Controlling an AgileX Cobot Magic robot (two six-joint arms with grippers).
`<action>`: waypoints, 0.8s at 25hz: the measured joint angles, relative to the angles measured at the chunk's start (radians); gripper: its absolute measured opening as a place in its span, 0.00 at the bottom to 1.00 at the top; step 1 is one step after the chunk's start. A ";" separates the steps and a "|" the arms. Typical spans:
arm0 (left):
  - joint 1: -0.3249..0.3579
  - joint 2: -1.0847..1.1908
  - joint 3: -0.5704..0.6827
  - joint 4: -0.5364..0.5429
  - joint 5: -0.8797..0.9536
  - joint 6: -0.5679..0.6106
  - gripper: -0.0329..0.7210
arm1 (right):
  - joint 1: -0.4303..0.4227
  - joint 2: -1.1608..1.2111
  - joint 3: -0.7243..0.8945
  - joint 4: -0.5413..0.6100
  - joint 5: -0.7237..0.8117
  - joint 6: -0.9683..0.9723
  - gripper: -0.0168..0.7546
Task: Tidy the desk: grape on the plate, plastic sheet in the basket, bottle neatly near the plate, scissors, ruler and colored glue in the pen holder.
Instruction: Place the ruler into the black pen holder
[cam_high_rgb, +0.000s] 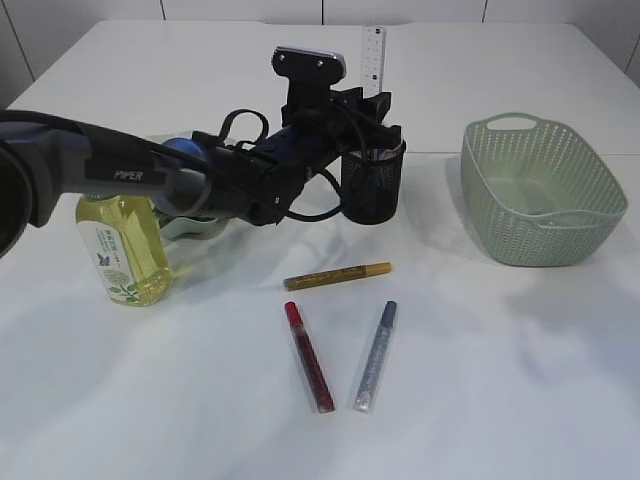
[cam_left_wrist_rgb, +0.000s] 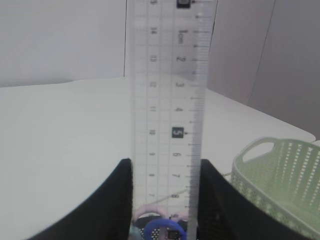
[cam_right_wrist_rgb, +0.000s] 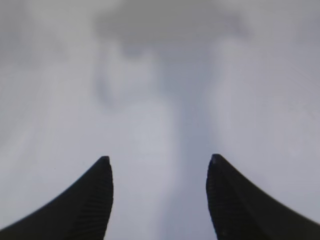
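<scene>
1. White tabletop, light grey panelled wall behind it.
2. Black mesh pen holder stands mid-tabletop; clear ruler is upright in it, top sticking well above the rim. The left wrist view shows scissors with blue and pink handles down inside the holder.
3. Green basket at right; nothing visible inside it.
4. Three colored glue pens lie loose on the tabletop in front: gold glue, red glue, silver glue.
5. Bottle of yellow liquid stands at left, beside the left arm. The arm hides what sits behind it.
6. Left fingers sit part-open on either side of the ruler, flush against its edges, holding it over the holder.
7. Right wrist view: right fingers are wide open, holding nothing, with only a blurred grey surface ahead. The right arm does not show in the exterior view.
</scene>
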 joint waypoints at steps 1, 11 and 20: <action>0.000 0.000 0.000 0.000 0.000 0.000 0.41 | 0.000 0.000 0.000 0.000 0.000 0.000 0.63; 0.000 0.000 0.000 0.000 0.010 0.000 0.41 | 0.000 0.000 0.000 0.000 0.000 0.000 0.63; 0.002 0.000 0.000 0.000 0.039 0.000 0.44 | 0.000 0.000 0.000 0.000 0.000 0.000 0.63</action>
